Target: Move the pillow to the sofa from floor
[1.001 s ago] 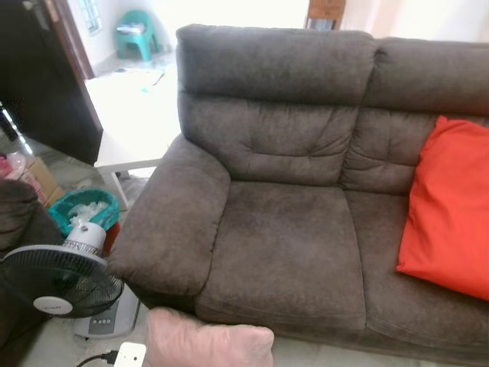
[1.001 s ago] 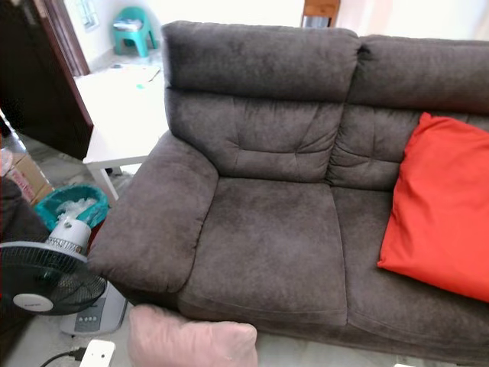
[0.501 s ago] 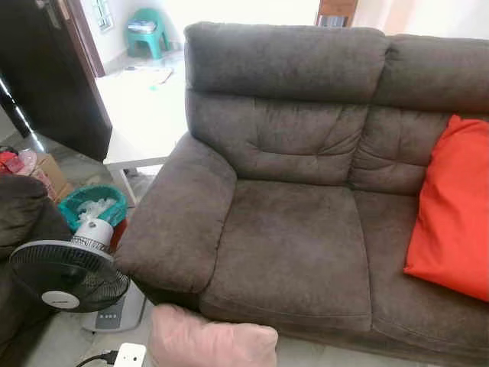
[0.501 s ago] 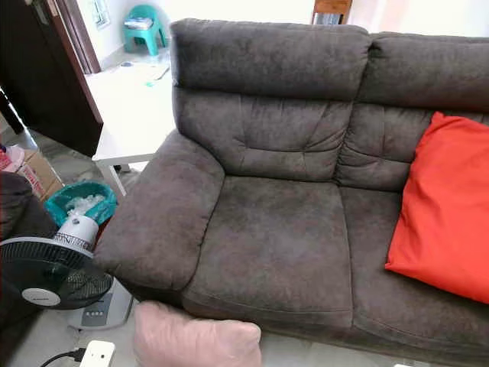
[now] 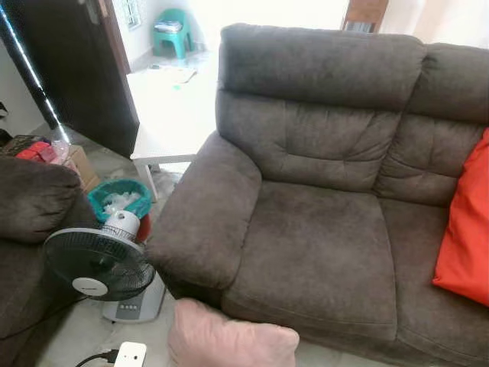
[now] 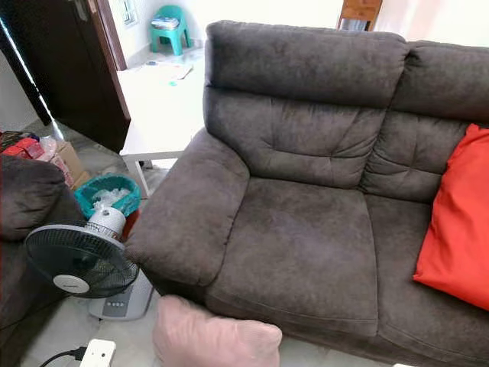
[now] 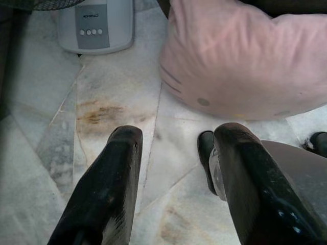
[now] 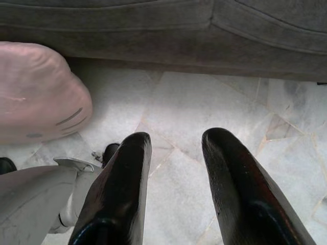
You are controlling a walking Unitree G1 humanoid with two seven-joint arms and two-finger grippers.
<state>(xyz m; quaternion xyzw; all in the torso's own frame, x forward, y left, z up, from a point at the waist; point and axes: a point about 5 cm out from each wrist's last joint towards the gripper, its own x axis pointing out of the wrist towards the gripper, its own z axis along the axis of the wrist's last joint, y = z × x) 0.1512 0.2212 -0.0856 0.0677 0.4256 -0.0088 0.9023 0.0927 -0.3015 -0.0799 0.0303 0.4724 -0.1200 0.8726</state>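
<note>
A pale pink pillow (image 5: 229,342) lies on the marble floor against the front of the dark brown sofa (image 5: 313,245), below its left seat. In the left wrist view my left gripper (image 7: 176,135) hangs open over the floor, a short way from the pillow (image 7: 245,61). My right gripper (image 8: 173,140) is open too, above bare tiles by the sofa's base, with the pillow (image 8: 36,92) off to one side. Neither gripper holds anything.
An orange-red cushion (image 6: 458,222) leans on the sofa's right seat. A black standing fan (image 5: 98,264) on a grey base stands left of the armrest, beside a teal bin (image 5: 118,200). Another brown armchair (image 5: 30,229) is at far left; a white table (image 5: 164,115) stands behind.
The whole picture has shifted right, so the camera has turned left. The pillow, sofa and fan have not moved themselves.
</note>
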